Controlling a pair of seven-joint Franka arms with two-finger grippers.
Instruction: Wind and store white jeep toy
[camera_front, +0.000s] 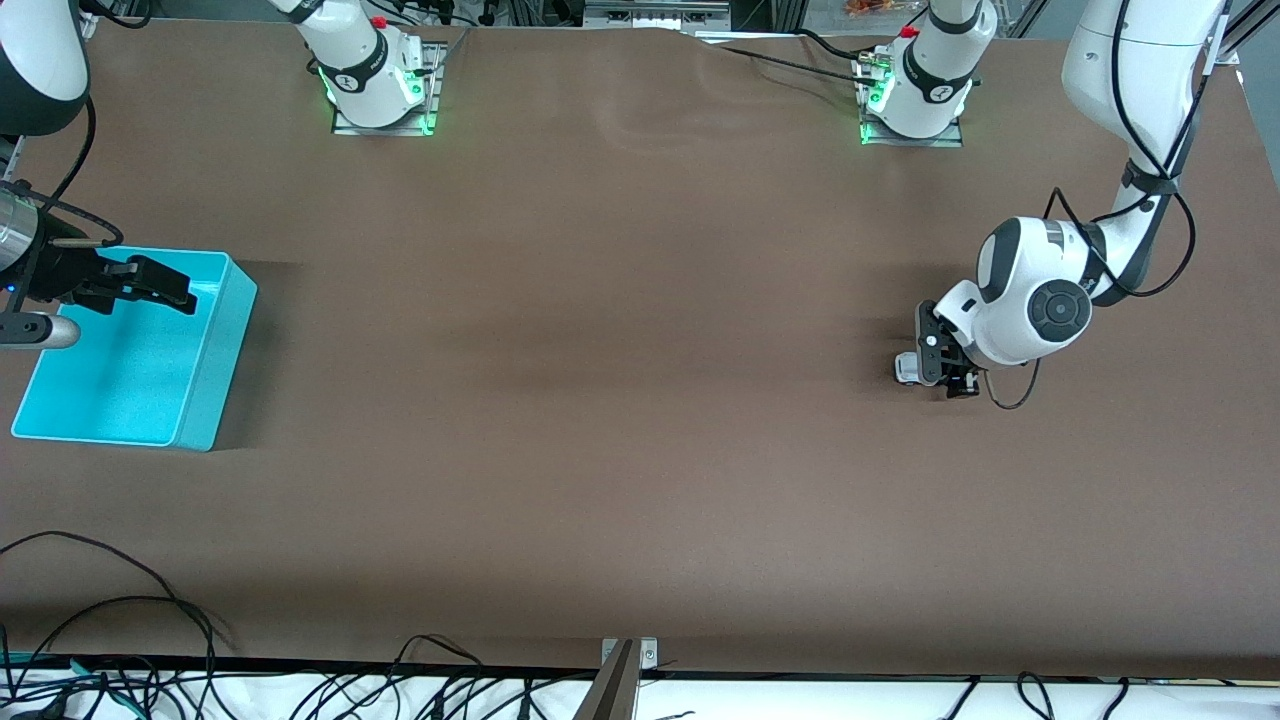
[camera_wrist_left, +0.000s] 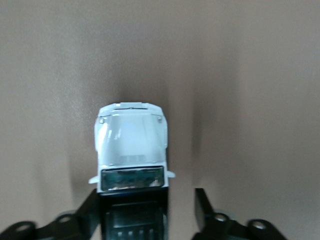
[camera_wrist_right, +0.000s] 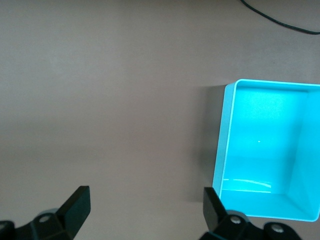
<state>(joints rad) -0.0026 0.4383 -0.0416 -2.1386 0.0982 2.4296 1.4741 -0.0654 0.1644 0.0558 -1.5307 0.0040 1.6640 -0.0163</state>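
Note:
The white jeep toy (camera_front: 907, 368) stands on the brown table near the left arm's end. In the left wrist view its white hood (camera_wrist_left: 131, 145) points away from the wrist and its black roof lies between the fingers. My left gripper (camera_front: 945, 372) (camera_wrist_left: 146, 200) is down at the table around the toy. One finger (camera_wrist_left: 87, 207) rests against the toy's side. The other finger (camera_wrist_left: 202, 205) stands a small gap away from it. My right gripper (camera_front: 165, 285) (camera_wrist_left: 145, 197) hangs open and empty high over the table beside the blue bin (camera_front: 215, 360).
The open blue bin (camera_wrist_right: 222, 150) sits at the right arm's end of the table with nothing in it. Cables (camera_front: 120, 640) lie along the table's edge nearest the camera. A thin cable (camera_wrist_right: 280, 22) lies on the table near the bin.

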